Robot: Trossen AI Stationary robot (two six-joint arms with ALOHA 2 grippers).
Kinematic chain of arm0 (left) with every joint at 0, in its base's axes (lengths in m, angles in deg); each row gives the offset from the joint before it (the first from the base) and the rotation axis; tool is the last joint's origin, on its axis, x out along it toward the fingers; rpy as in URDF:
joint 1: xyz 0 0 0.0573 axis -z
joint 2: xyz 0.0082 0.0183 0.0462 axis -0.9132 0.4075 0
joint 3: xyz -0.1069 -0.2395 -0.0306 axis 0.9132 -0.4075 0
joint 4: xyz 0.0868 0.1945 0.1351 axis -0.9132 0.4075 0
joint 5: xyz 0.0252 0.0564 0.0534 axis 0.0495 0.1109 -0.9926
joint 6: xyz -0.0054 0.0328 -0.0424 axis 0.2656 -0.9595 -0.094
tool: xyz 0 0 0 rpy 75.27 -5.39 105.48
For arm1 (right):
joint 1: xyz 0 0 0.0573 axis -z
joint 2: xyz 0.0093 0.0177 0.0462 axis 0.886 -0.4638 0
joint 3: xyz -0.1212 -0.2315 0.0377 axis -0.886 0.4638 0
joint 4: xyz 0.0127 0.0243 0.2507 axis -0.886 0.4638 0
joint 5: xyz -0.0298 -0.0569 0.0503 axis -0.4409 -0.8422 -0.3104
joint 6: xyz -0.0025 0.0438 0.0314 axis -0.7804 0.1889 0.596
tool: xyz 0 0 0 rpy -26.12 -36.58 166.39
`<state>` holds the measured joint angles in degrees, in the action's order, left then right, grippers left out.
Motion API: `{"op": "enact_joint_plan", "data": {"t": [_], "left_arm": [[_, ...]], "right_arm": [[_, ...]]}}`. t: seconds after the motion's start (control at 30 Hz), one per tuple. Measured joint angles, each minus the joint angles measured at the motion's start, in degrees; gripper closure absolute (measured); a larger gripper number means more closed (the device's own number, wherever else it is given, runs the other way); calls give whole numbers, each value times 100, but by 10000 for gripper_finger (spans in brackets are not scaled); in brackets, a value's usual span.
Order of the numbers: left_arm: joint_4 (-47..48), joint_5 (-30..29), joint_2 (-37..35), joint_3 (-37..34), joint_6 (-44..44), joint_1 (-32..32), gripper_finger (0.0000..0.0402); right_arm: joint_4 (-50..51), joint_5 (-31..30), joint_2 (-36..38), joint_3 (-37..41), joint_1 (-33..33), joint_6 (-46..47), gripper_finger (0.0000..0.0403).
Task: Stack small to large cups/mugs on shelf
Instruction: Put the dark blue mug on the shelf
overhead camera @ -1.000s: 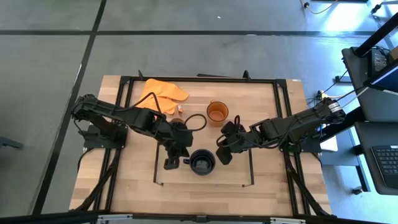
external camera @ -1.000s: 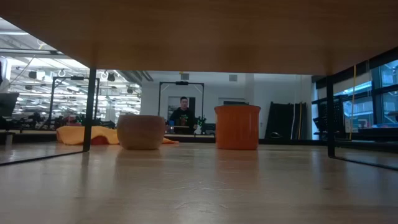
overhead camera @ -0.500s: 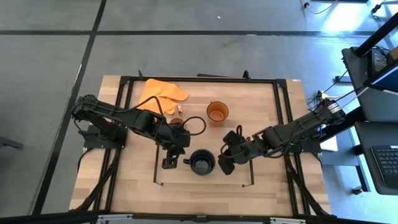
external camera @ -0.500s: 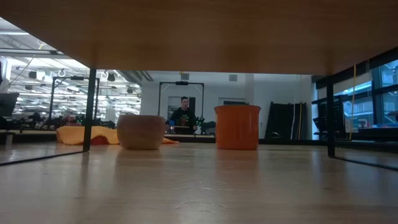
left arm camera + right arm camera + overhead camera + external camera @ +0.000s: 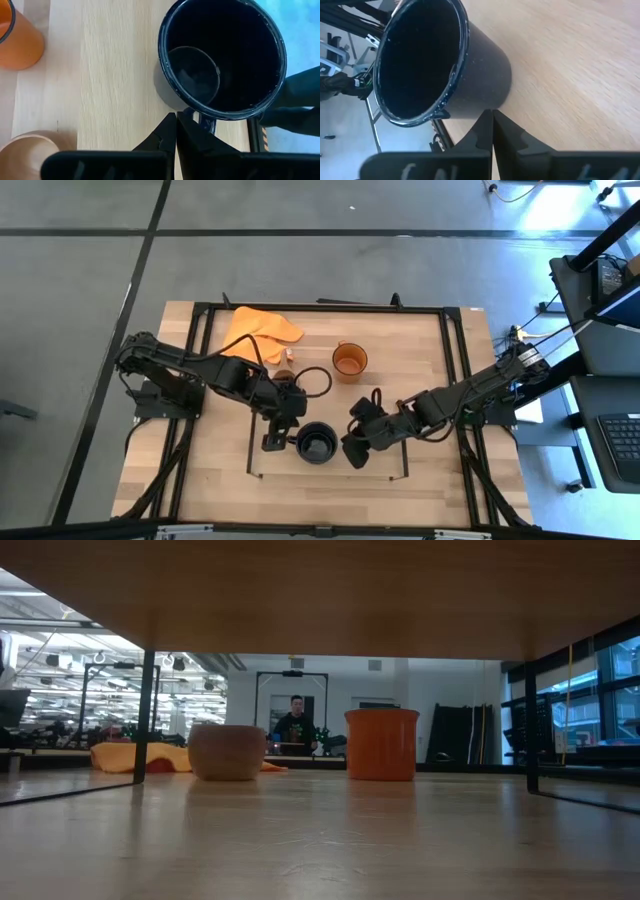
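Observation:
The black mug point(image 5: 316, 444) stands upright on its base on the light-wood shelf point(image 5: 380, 465), inside the thin black frame. My left gripper point(image 5: 272, 443) is shut on the mug's left, its tips point(image 5: 176, 120) at the handle point(image 5: 206, 122). My right gripper point(image 5: 351, 455) is shut at the mug's right side. The orange mug point(image 5: 349, 360) stands farther back. The wooden cup point(image 5: 227, 752) stands to the left of the orange mug point(image 5: 381, 743), and my left arm mostly hides it from above. My left gripper's shut fingertips point(image 5: 170, 127) lie beside the base of the black mug's handle, coming from the table's left. I cannot tell whether they touch it. My right gripper's shut fingertips point(image 5: 485, 122) meet the black mug's outer wall point(image 5: 492, 100) low down, near the wood. The fingers slant down from the table's right side. The mug stands on its base.
An orange cloth point(image 5: 260, 328) lies at the far left of the table. The larger black metal frame point(image 5: 452, 360) runs round the tabletop. A cable loop point(image 5: 318, 376) lies behind the mug. A person point(image 5: 294, 725) stands far off in the room.
My right gripper has gone toward the table's near edge and then left, against the black mug. The mug has slid a little toward the table's left, staying upright. My left gripper has kept about still.

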<state>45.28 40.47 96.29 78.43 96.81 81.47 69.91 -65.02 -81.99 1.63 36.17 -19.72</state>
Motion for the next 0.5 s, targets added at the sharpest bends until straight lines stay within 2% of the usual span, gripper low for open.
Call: {"op": "enact_joint_plan", "data": {"t": [0.23,0.5], "left_arm": [[-114,332,0,0,13,-1,395],[-114,395,0,0,-79,-1,400]], "right_arm": [[38,-1,0,0,2,-7,393],[-237,184,0,0,2,-30,392]]}}
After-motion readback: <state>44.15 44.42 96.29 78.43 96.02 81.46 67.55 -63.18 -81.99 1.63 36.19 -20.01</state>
